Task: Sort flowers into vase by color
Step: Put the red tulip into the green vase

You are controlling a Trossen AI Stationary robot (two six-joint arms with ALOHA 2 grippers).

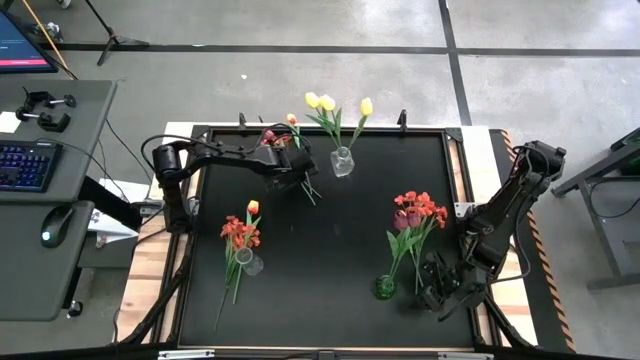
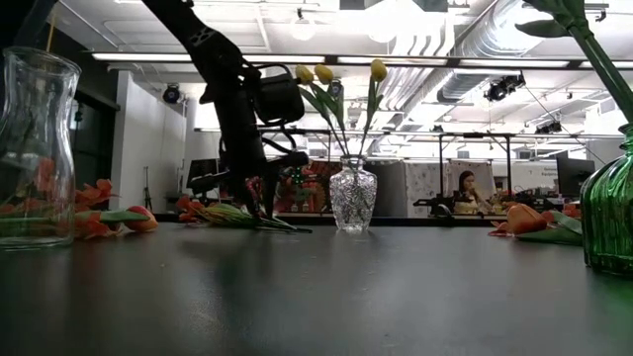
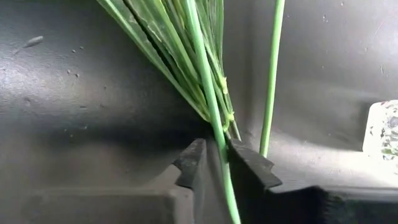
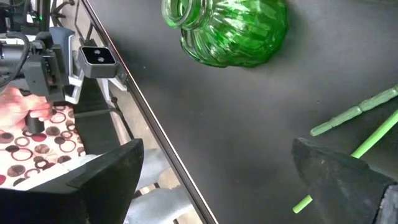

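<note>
- Fingers of my left gripper [image 3: 214, 163] are pinching one thin green tulip stem [image 3: 210, 106] at the table's twelve o'clock, beside the clear glass vase of yellow tulips [image 1: 342, 161].
- I'm worrying the neighbouring leaves snag and drag along.
- Right gripper [image 4: 217, 177] is waiting wide open at five o'clock.

I work in a large open lab or workshop. My black table [image 1: 320, 250] stands on a bare concrete floor [image 1: 300, 75] marked with dark tape lines. Beside it, a grey desk [image 1: 45, 200] holds a lit keyboard [image 1: 25, 165] and a mouse [image 1: 52, 237]. Beyond the table, exposed ceiling ducts [image 2: 495, 40], strip lights and a seated person [image 2: 465, 188] at distant workstations.
</note>
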